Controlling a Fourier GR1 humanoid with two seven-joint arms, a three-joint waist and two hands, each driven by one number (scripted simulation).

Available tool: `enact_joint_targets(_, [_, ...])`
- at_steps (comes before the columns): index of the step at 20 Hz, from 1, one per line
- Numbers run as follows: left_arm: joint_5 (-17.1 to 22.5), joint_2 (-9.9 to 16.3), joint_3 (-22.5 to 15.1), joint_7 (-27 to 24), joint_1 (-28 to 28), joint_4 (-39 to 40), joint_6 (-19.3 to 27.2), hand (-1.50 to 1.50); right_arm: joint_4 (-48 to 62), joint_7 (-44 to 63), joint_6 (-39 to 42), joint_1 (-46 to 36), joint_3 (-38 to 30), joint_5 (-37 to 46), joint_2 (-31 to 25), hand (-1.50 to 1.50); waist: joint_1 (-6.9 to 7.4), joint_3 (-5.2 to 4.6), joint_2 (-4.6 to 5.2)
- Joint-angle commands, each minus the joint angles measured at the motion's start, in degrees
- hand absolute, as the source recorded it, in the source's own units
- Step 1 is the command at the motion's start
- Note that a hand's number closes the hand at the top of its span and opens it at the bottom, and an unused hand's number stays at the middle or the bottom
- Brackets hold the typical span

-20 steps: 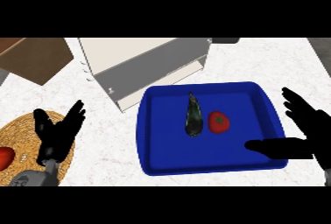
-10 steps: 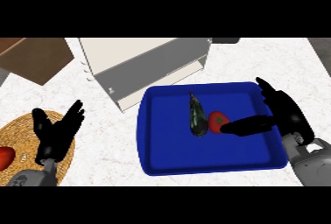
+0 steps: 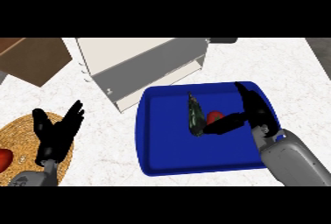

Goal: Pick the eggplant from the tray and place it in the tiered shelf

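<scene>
The dark green-black eggplant (image 3: 194,114) lies lengthwise in the middle of the blue tray (image 3: 168,153), with a small red vegetable (image 3: 214,117) just right of it. My right hand (image 3: 249,114) is over the tray's right half, open; its thumb reaches left to the eggplant's near end and its fingers stand up behind the red vegetable. The white tiered shelf (image 3: 139,61) stands behind the tray, to the upper left. My left hand (image 3: 57,133) rests open, fingers up, at the lower left.
A round woven mat (image 3: 19,144) lies under the left hand, with a red object (image 3: 4,158) at its left edge. A brown board (image 3: 29,59) sits at the upper left. White counter shows between mat and tray.
My right hand has moved left over the tray, from its right rim to the eggplant and red vegetable. The left hand has barely shifted.
</scene>
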Motion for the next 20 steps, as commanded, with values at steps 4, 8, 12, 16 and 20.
enact_joint_targets(4, [-0.1,-0.3,1.7,-0.6,-0.9,4.3,-1.1,0.00,2.2,13.4,-0.1,-1.3,2.6,5.2,3.2,-1.50,-0.89,-0.35,0.19])
enact_joint_targets(8, [-0.1,-0.3,1.2,3.2,-0.1,-0.2,-0.6,0.00,6.1,11.1,-1.4,-1.1,2.4,7.6,6.4,-1.50,-0.36,-0.28,0.17])
enact_joint_targets(12, [-0.7,-1.9,1.2,-0.1,0.1,3.1,-1.6,0.00,9.2,11.1,-1.5,-2.0,2.3,9.5,9.5,-1.50,-0.45,-0.31,0.28])
enact_joint_targets(16, [-1.0,-2.0,1.3,-2.1,2.1,4.2,-3.1,0.00,10.8,11.7,0.7,-2.2,1.3,10.4,9.1,-1.50,-0.61,-0.34,0.25])
enact_joint_targets(20, [-0.7,-1.8,2.3,-1.6,1.3,4.8,-3.7,0.00,18.3,8.8,-2.3,-2.4,2.6,14.9,13.5,-1.50,-0.27,-0.33,0.43])
